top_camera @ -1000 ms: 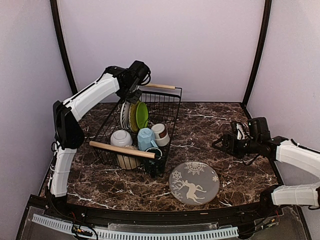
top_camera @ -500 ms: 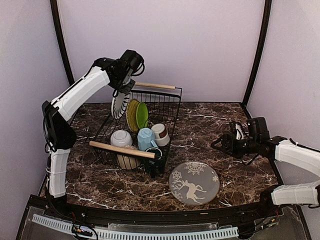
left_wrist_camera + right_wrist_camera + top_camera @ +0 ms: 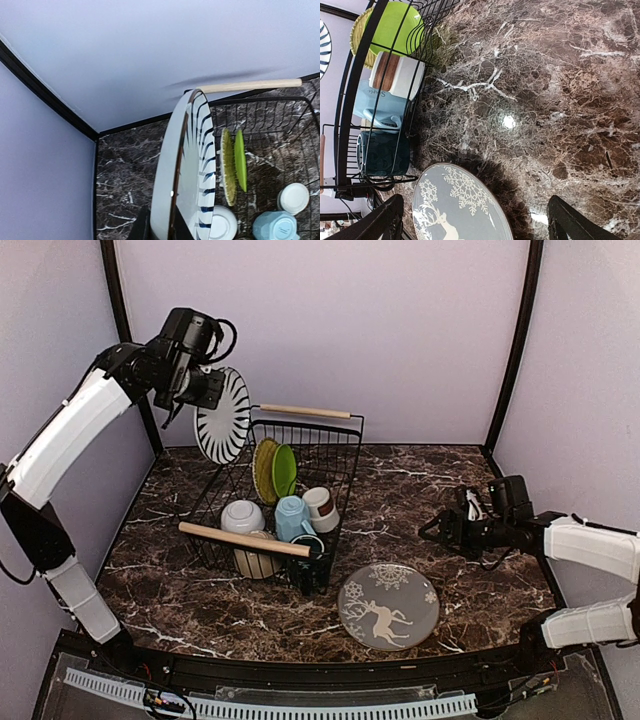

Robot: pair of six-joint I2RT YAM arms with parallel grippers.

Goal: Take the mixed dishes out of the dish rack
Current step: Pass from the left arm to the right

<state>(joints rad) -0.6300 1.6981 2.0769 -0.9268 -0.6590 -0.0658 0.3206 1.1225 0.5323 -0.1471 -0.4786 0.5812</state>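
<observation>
- From above, the left gripper [image 3: 203,398] is clamped on the rim of the round black-and-white striped plate [image 3: 222,416]. It holds the plate on edge in the air over the far-left corner of the black wire dish rack [image 3: 340,455], clear of the wires and close to the left wall.
- The right gripper [image 3: 436,528] hovers low at the right with its jaws spread and nothing in them. Bare dark marble table [image 3: 420,480] separates it from the rack.
- A round grey plate with a white deer [image 3: 388,605] lies flat near the rack's near-right corner.
- Inside the rack, lime-green plates [image 3: 283,470] stand upright at the far end. A white bowl [image 3: 243,516] and a cream bowl [image 3: 256,562] sit by the near wooden handle [image 3: 245,538].
- Left wrist: the striped plate stands edge-on, its top in front of the far wooden handle [image 3: 250,85].
- Right wrist: a brown-white cup [image 3: 397,75], a light blue mug [image 3: 377,107] and a dark green mug [image 3: 382,152] line the rack's right wall.
</observation>
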